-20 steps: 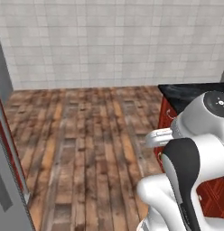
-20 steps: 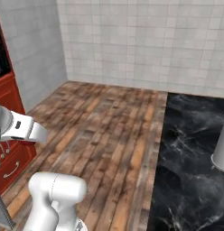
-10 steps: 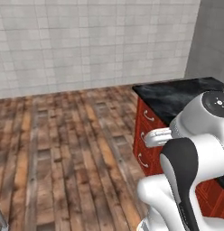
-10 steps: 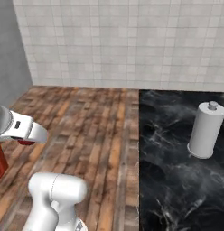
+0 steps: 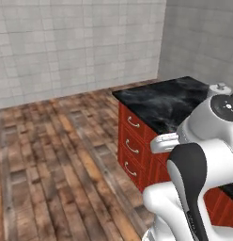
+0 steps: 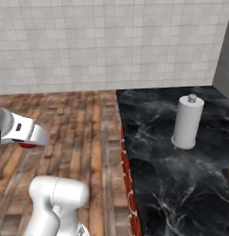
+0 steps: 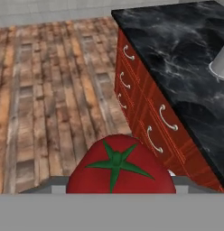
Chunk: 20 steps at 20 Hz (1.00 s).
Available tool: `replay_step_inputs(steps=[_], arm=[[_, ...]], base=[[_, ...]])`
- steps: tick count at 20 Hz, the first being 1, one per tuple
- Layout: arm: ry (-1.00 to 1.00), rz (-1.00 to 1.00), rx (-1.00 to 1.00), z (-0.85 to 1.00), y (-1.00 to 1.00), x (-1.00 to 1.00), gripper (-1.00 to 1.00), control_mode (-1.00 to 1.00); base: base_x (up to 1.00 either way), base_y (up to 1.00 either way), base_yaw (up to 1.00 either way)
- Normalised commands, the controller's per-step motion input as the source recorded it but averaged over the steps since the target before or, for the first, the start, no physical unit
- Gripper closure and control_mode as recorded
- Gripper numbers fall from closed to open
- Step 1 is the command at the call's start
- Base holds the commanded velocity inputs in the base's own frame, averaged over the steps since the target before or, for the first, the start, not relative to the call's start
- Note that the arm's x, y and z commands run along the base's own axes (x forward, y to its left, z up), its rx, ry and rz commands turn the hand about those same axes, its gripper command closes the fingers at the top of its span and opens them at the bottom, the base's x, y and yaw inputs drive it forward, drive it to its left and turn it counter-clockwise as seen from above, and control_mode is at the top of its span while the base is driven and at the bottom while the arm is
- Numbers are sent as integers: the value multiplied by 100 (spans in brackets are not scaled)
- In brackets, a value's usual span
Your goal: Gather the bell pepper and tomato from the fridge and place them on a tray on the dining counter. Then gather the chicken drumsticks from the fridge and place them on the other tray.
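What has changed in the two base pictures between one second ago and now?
The base has turned, so the whole scene slid across both views: the red drawer cabinet with black marble top and the white paper towel roll moved further in from the right. The pincer stays shut on the round red tomato; the arm's pose looks unchanged.

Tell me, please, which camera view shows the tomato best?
The hand view: the tomato sits large at its bottom edge, top towards the camera, with its green star-shaped stem plain to see. In the right base view, a thin red sliver peeks out under the white hand. The left base view gives nothing useful.
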Motion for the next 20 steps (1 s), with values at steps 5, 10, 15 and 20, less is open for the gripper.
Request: replay_step_inputs(steps=[5, 10, 15, 20], arm=[[0, 0, 0, 0, 0, 0, 100, 100], [0, 0, 0, 0, 0, 0, 100, 100], [0, 0, 0, 0, 0, 0, 100, 100], [0, 0, 0, 0, 0, 0, 100, 100]], base=[[-27, 12, -43], [-1, 0, -42], [-11, 0, -40], [-23, 2, -37]])
